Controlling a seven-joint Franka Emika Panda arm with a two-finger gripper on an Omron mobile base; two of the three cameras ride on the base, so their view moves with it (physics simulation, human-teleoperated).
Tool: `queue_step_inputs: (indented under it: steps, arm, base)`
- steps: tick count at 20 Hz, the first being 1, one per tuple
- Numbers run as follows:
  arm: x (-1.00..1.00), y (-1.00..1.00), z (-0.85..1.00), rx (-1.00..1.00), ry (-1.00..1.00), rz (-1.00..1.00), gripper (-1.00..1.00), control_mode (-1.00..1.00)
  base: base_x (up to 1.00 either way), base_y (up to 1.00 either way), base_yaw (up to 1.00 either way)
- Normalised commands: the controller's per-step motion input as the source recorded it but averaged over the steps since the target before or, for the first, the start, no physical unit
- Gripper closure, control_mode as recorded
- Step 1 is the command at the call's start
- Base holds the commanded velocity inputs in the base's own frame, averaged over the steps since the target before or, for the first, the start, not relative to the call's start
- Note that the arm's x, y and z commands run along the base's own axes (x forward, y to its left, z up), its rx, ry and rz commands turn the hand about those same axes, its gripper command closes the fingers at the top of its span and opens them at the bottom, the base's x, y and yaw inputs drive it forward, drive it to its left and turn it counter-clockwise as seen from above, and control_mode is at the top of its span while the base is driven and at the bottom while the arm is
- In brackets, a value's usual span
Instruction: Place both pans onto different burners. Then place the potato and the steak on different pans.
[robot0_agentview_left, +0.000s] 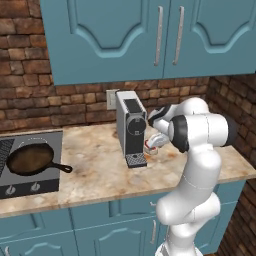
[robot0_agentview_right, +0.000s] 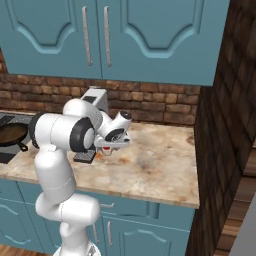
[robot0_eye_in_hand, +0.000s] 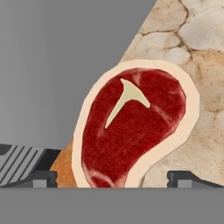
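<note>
The steak (robot0_eye_in_hand: 133, 127), dark red with a pale rim, lies flat on the counter right beside the coffee machine; it also shows as a small piece (robot0_agentview_left: 149, 147). My gripper (robot0_eye_in_hand: 113, 181) hovers just above it, open, with one fingertip (robot0_eye_in_hand: 41, 178) on either side of it. An orange-brown patch of the counter's stone pattern shows at the steak's edge. The gripper (robot0_agentview_left: 153, 142) (robot0_agentview_right: 112, 145) points down at the counter. The brown-insided pan (robot0_agentview_left: 29, 159) (robot0_agentview_right: 10, 133) sits on a burner (robot0_agentview_left: 34, 140) of the cooktop (robot0_agentview_left: 54, 145), far to the left. The other pan is out of view.
A grey coffee machine (robot0_agentview_left: 131, 126) (robot0_eye_in_hand: 57, 65) stands upright close to the left of the gripper, its drip tray (robot0_eye_in_hand: 17, 164) at the steak's side. A brick side wall (robot0_agentview_right: 220, 125) closes the counter on the right. Blue cabinets (robot0_agentview_left: 150, 35) hang overhead.
</note>
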Motion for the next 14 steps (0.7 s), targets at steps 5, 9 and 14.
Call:
queue_step_inputs:
  steps: [5,9,14]
  arm:
    - [0.0,0.08,-0.04,0.0,0.0,0.0,-1.0,-1.0]
    - [0.03,0.0,-0.14,0.0,0.0,0.0,-1.0,-1.0]
    - [0.03,0.0,-0.1,0.0,0.0,0.0,-1.0,-1.0]
  base:
    - [0.0,0.0,0.0]
    - [0.0,0.0,0.0]
    - [0.0,0.0,0.0]
